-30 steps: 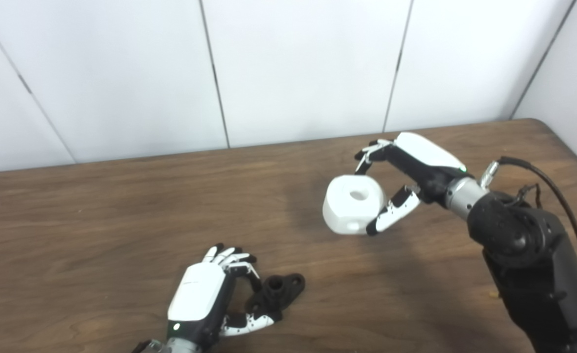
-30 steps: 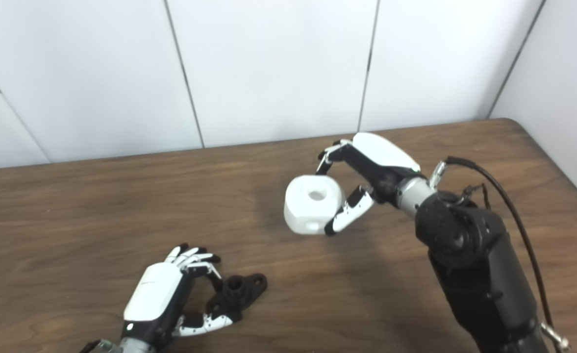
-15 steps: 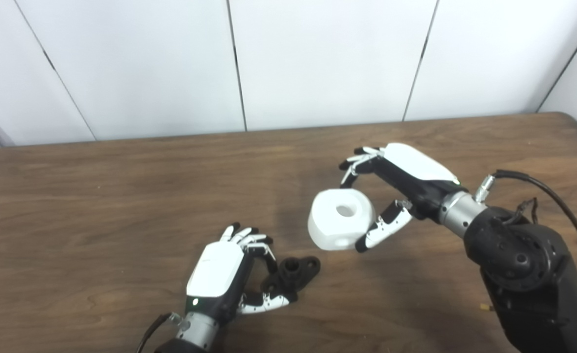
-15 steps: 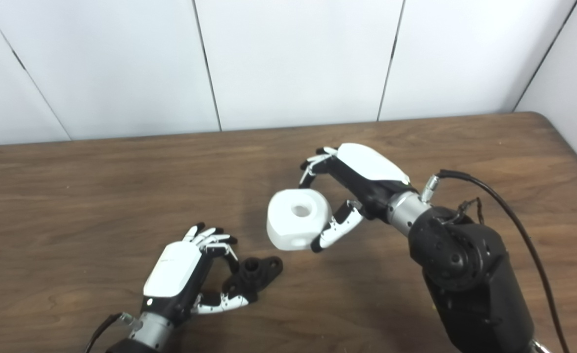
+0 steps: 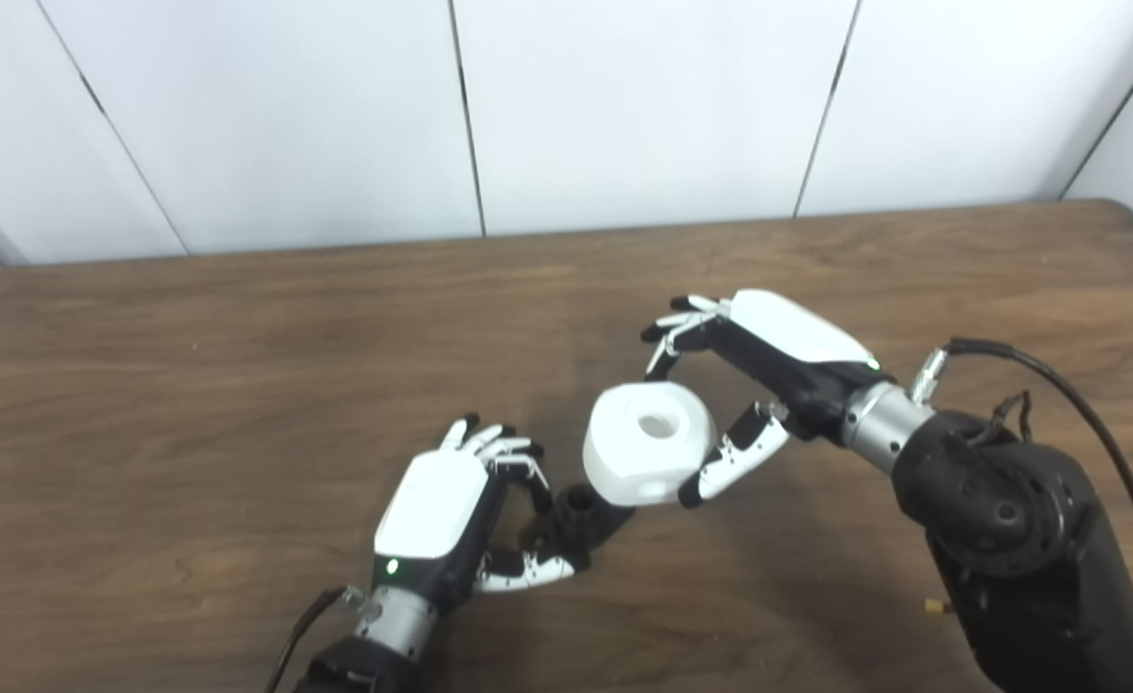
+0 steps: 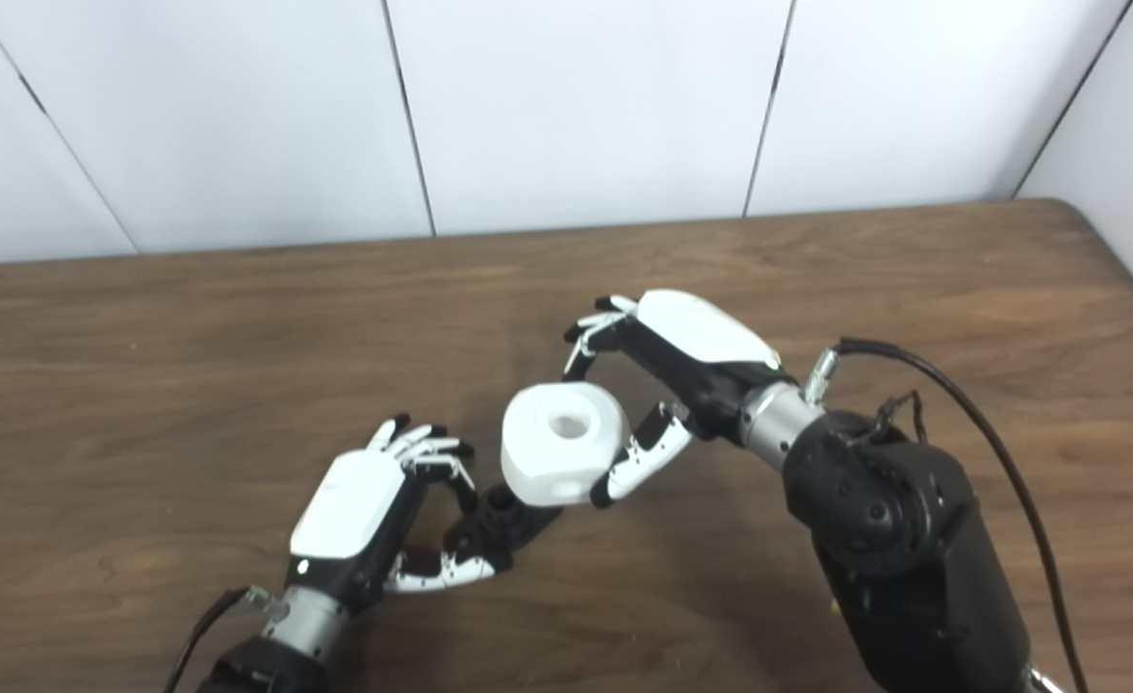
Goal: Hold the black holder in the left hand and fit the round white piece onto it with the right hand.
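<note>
**White piece hovering right over the holder**

Our left robot hand [image 5: 436,515] has its fingers curled around the black holder [image 5: 580,515], which sits on the desk [image 5: 191,404]. Our right robot hand [image 5: 768,371] pinches the round white piece [image 5: 648,454], up off the desk, overlapping the holder's far end just beside the left fingers.

head pair, side by side | both look down and forward over the brown table [image 5: 239,366] toward the white wall panels [image 5: 643,106] | near range | almost the whole scene shared, slightly offset sideways
</note>
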`<action>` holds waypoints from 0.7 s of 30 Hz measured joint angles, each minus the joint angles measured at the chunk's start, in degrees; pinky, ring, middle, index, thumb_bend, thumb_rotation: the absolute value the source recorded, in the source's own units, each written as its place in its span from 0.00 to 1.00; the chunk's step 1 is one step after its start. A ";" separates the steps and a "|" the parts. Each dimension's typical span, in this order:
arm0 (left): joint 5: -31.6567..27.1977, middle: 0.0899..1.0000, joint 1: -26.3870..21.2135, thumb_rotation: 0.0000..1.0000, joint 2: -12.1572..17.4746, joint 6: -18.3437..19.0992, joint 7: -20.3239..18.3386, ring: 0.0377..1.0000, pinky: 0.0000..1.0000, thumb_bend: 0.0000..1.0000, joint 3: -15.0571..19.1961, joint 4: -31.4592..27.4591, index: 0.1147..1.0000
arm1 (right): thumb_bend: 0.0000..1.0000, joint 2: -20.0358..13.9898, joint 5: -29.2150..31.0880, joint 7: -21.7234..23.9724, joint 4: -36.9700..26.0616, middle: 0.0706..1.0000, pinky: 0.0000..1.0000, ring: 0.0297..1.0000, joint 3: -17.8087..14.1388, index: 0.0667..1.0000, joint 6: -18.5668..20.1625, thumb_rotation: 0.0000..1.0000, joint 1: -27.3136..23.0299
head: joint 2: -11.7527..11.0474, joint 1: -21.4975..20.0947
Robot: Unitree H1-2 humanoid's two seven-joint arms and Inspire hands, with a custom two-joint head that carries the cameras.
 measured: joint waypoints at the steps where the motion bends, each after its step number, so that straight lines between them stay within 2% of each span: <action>1: 0.03 0.76 -0.03 0.05 -0.04 0.00 -0.05 0.88 0.99 0.52 0.00 0.00 0.42 | 0.53 0.01 0.00 0.00 0.00 0.84 1.00 0.97 0.06 0.45 0.00 0.14 0.00 | 0.09 0.09; 8: 0.20 0.76 -0.13 0.05 -0.37 0.08 -0.32 0.88 1.00 0.52 -0.05 0.01 0.42 | 0.52 0.40 0.16 -0.39 0.02 0.84 1.00 0.96 0.25 0.44 -0.03 0.14 0.00 | 0.27 0.62; 21: 0.20 0.76 -0.25 0.05 -0.61 0.17 -0.52 0.88 1.00 0.52 -0.18 0.05 0.42 | 0.53 0.82 0.22 -3.58 1.87 0.82 1.00 0.95 2.55 0.44 -0.51 0.14 -0.27 | 0.09 1.85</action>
